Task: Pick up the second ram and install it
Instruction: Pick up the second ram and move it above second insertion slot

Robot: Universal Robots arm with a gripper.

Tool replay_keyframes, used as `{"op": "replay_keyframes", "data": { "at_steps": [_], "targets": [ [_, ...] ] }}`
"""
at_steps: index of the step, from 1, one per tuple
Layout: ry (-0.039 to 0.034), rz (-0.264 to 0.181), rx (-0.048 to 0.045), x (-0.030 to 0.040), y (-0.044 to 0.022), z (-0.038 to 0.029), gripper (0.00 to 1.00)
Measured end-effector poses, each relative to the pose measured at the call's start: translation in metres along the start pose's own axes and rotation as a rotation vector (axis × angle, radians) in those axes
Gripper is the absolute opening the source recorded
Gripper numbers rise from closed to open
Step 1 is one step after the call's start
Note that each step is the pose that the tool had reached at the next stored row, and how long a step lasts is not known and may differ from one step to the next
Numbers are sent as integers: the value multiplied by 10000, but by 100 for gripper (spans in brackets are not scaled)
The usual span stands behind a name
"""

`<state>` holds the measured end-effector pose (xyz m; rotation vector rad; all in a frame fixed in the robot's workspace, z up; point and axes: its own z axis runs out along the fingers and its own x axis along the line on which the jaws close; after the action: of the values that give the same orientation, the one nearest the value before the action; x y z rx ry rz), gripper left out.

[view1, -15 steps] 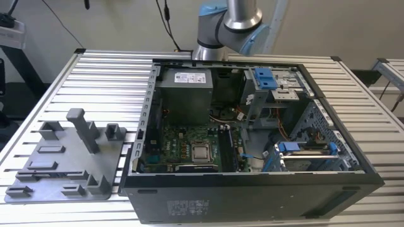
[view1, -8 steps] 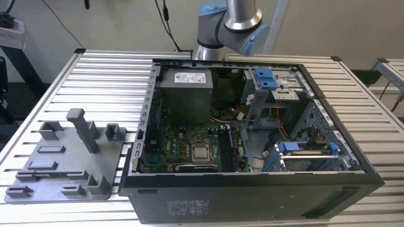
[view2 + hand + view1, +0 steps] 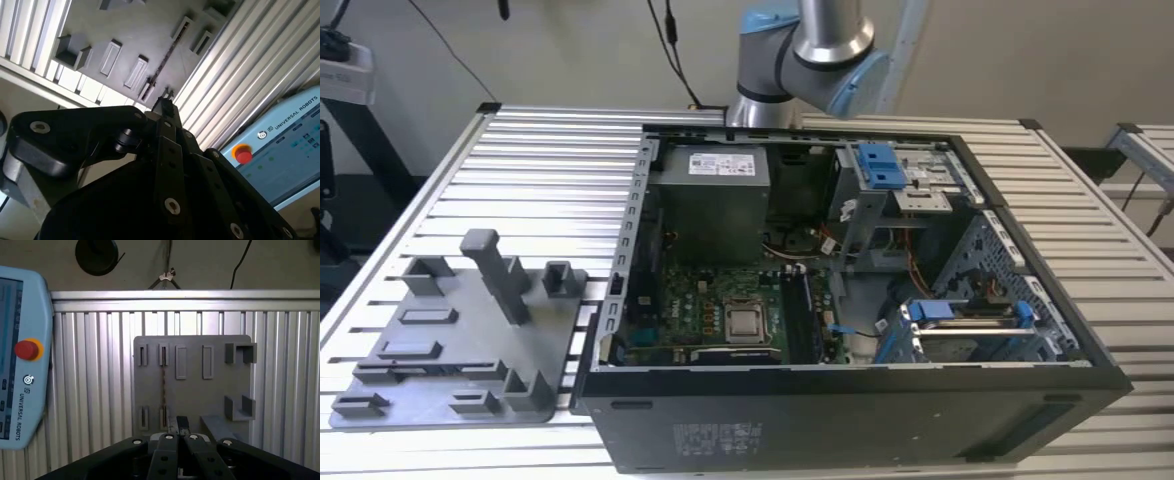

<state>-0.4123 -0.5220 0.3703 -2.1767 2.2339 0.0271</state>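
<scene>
Hand (image 3: 181,426) over the fixture (image 3: 192,395), ram (image 3: 162,385) in its slot.

In both wrist views I see the ram standing on edge, a thin dark strip held between two slotted holders of the grey fixture, which lies flat on the ribbed tabletop (image 3: 90,390). My hand looks drawn together with nothing clamped in it, and its tip sits near one end of the ram; I see no contact between them. A pendant (image 3: 20,365) lies on the tabletop beside the fixture. In the exterior view the fixture sits at the exterior view's left of the open case (image 3: 854,420), just beside it, and the arm (image 3: 807,50) rises behind the case.
</scene>
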Motion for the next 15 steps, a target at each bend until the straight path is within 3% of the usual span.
{"op": "replay_keyframes", "data": {
  "at_steps": [6, 11, 13, 14, 15],
  "targets": [
    [0, -4, 1, 0, 0, 0, 12],
    [0, -7, 0, 0, 0, 0, 36],
    [-1, -8, 0, 0, 0, 0, 36],
    [-1, -8, 1, 0, 0, 0, 42],
    [-1, -9, 0, 0, 0, 0, 42]
  ]
}}
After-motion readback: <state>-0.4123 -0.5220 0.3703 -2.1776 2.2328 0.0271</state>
